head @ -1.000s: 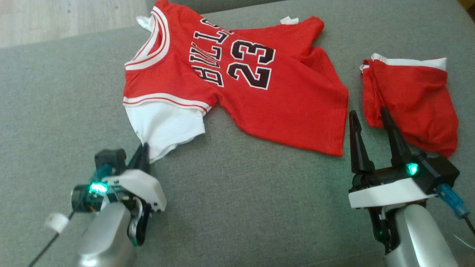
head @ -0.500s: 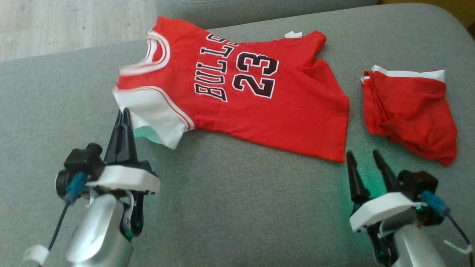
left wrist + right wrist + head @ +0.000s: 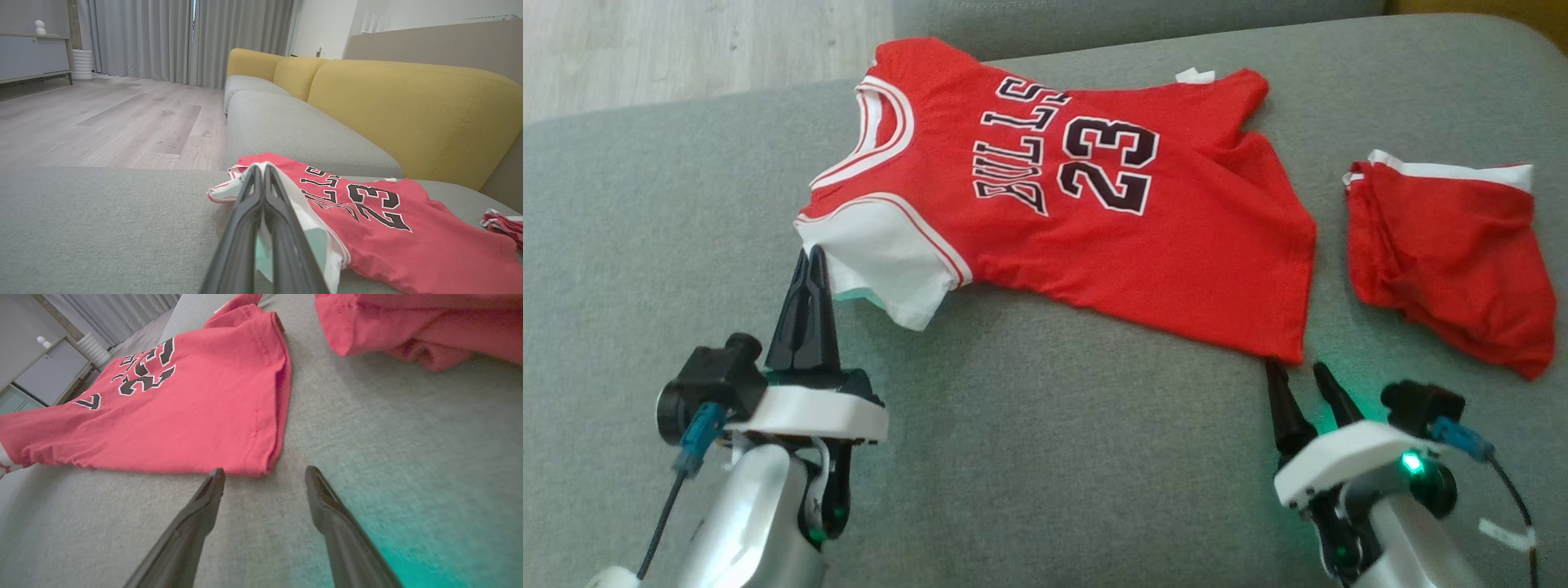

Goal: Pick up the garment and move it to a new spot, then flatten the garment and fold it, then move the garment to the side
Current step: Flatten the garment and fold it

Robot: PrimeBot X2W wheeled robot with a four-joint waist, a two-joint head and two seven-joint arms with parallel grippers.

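Two red pieces of clothing lie on the grey sofa seat [image 3: 1045,474]. One is a shirt [image 3: 1111,245] with the number 23 in black, spread near the middle with the printed side up. The other is a pair of shorts [image 3: 1454,261], crumpled to the right of the shirt and apart from it. The shirt has its neck toward the left and its bottom hem toward the right. Its near white sleeve [image 3: 890,261] is raised a little off the seat.

We see the left gripper [image 3: 810,260] at the edge of this sleeve with its two fingers [image 3: 243,228] pressed together. In the left wrist view the white cloth shows between them and on both sides of them, so the gripper pinches the sleeve.

The right gripper [image 3: 1294,369] is low over the seat at the near corner of the hem, with its fingers spread and nothing between them. In the right wrist view one fingertip [image 3: 212,490] is just beside the hem, and we cannot tell if it touches the cloth. A green glow falls on the seat next to this gripper.

Behind the seat we see a yellow backrest [image 3: 408,114], a wooden floor [image 3: 102,122] and grey curtains [image 3: 163,36]
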